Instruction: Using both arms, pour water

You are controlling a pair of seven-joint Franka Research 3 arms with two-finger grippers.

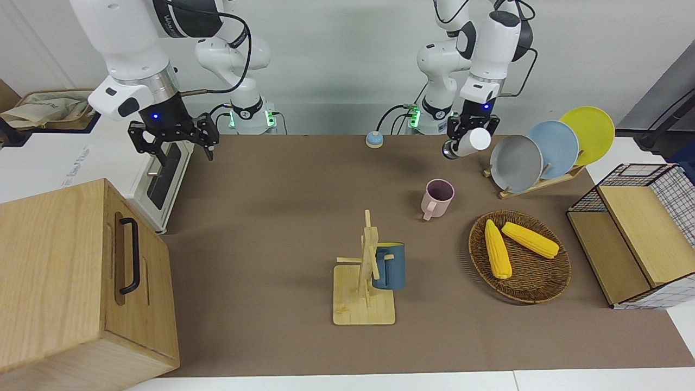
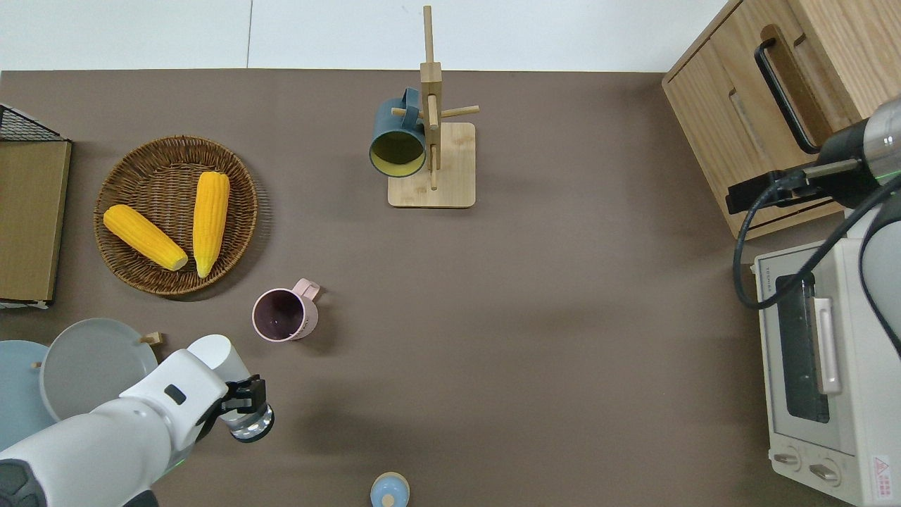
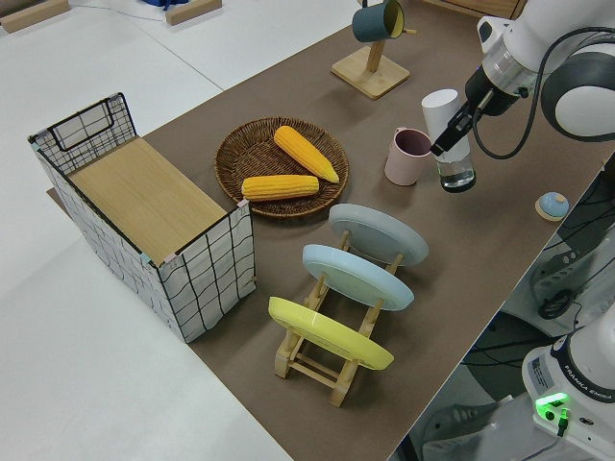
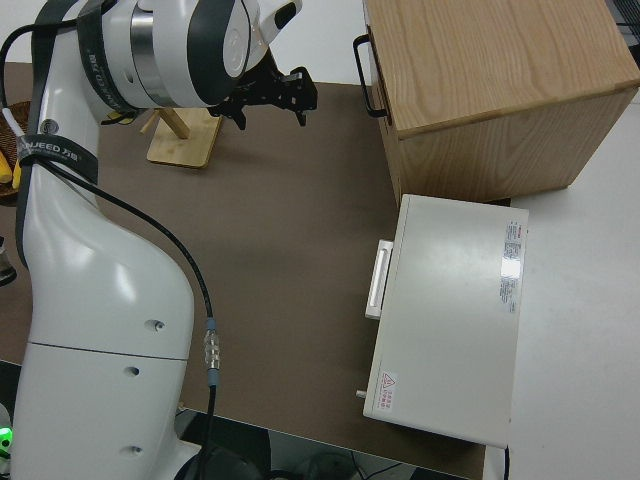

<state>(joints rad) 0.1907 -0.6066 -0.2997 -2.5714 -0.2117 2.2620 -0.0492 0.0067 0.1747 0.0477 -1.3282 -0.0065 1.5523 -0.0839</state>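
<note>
White-capped clear bottle [image 1: 468, 142] in left end effector [image 1: 470, 129]

"FRANKA EMIKA" on the left arm's base [image 3: 580, 379]; other markings unreadable.

the left gripper [image 1: 466, 137] hangs in the air, wrist tilted sideways, fingers clamped on a white-capped bottle [image 1: 470, 142] held roughly upright. the right arm is parked, its gripper [image 1: 175, 142] pointing down with fingers spread apart.

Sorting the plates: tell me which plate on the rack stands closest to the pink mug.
The grey plate, at the rack's end toward the pink mug; the blue and yellow ones stand past it.
</note>
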